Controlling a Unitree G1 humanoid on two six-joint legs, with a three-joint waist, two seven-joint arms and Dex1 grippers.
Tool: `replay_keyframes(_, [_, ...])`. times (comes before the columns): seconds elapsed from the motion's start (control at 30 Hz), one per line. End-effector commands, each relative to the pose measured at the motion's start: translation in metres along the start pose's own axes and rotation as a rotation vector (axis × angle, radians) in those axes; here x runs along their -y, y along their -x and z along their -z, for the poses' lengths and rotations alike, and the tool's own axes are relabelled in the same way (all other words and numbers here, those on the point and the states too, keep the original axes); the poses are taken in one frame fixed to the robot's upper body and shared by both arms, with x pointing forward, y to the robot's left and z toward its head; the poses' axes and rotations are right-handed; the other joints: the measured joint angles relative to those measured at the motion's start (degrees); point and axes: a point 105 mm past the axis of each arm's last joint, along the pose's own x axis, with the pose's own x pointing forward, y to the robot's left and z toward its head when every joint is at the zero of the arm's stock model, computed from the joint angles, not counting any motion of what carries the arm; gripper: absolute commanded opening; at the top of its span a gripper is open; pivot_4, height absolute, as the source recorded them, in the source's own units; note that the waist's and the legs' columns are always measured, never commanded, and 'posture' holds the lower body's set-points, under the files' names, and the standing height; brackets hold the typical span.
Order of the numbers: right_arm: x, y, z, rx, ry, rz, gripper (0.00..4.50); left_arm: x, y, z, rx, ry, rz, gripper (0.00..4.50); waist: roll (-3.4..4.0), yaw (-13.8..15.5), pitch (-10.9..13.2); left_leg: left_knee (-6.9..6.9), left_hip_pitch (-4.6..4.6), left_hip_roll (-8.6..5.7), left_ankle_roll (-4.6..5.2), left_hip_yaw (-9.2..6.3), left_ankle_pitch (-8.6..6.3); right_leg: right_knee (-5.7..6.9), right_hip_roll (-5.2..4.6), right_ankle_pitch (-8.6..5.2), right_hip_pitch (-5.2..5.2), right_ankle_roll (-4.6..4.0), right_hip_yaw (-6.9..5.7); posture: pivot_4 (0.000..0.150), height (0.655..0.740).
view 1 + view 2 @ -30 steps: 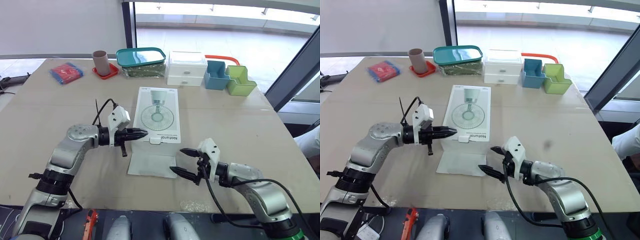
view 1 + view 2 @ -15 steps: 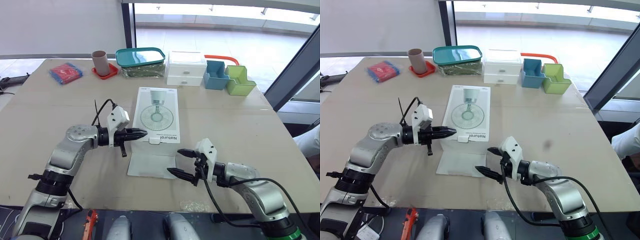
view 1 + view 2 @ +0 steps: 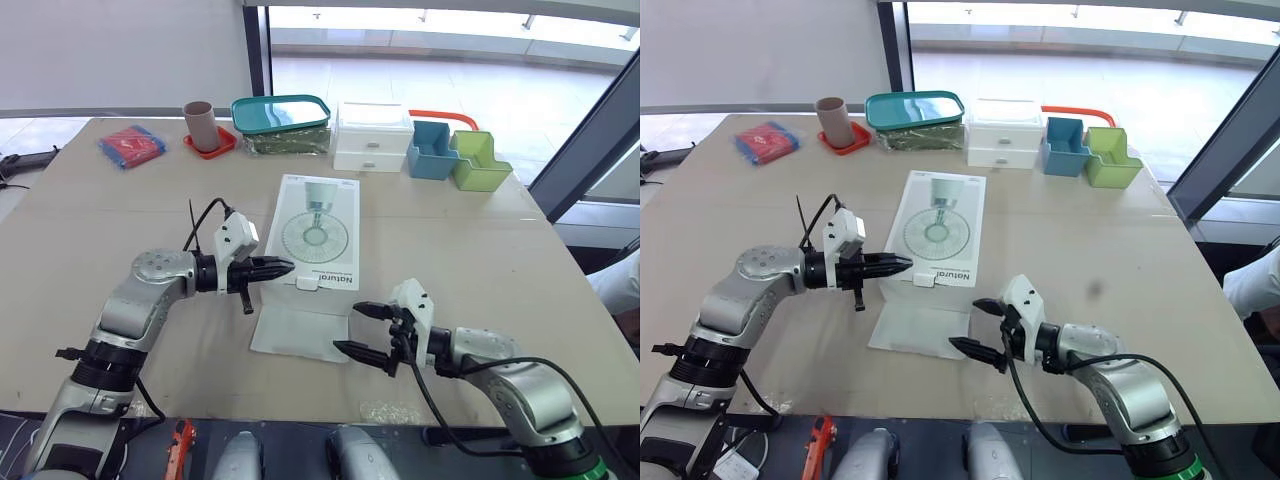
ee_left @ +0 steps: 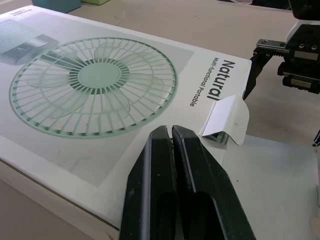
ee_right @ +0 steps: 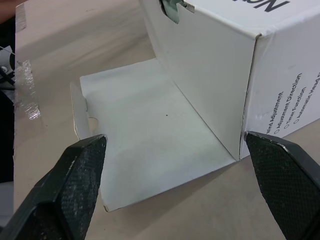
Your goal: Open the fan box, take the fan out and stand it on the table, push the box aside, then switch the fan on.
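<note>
Flap (image 3: 298, 330) of the fan box (image 3: 318, 225) lies flat on the table (image 3: 480, 250); left gripper (image 3: 288, 267) pinched closed at the box's edge, right gripper (image 3: 347, 328) spread wide nearby.

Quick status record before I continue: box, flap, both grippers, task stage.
Fan box: lying flat mid-table, printed face up.
End flap: folded down flat on the table, toward the robot.
Left gripper: shut, tips at the box's near top edge.
Right gripper: open, pointing at the flap from its right.
Stage: outer flap down; nothing taken out yet.
</note>
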Motion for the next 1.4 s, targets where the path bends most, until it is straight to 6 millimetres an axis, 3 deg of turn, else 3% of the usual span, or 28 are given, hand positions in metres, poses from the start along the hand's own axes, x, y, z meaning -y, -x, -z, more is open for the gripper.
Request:
replay_keyframes(0.03, [-0.016,0.001,-0.014,0.047,0.030,-0.079,4.50,0.004,-0.003,0.016,-0.051,0.048,0.010,0.20,0.00,0.00,0.00,0.00,0.00,0.00,0.00,0.00,0.00,0.00,0.00,0.00,0.00,0.00,0.00,0.150,0.7400])
replay_keyframes(0.93, [-0.030,0.014,-0.021,0.042,-0.005,-0.118,4.50,0.004,-0.003,0.011,-0.037,0.055,0.023,0.20,-0.01,0.05,0.00,0.00,-0.03,-0.02,0.00,0.00,0.00,-0.01,-0.01,-0.01,0.00,0.02,0.00,0.150,0.7400])
replay_keyframes(1.1, [-0.026,0.019,-0.034,0.080,-0.003,-0.107,4.50,-0.002,0.000,0.006,-0.023,0.061,0.008,0.20,-0.01,0.06,0.01,0.00,-0.03,-0.01,0.00,0.00,0.00,-0.01,-0.01,-0.01,0.00,0.02,0.00,0.150,0.7400])
replay_keyframes(1.4, [-0.037,0.026,-0.042,0.112,-0.031,-0.139,4.50,-0.001,0.002,-0.002,0.022,0.077,0.033,0.20,-0.04,0.04,0.04,0.00,-0.07,-0.01,0.01,-0.01,-0.02,-0.03,-0.01,-0.03,-0.03,0.04,-0.01,0.150,0.7400])
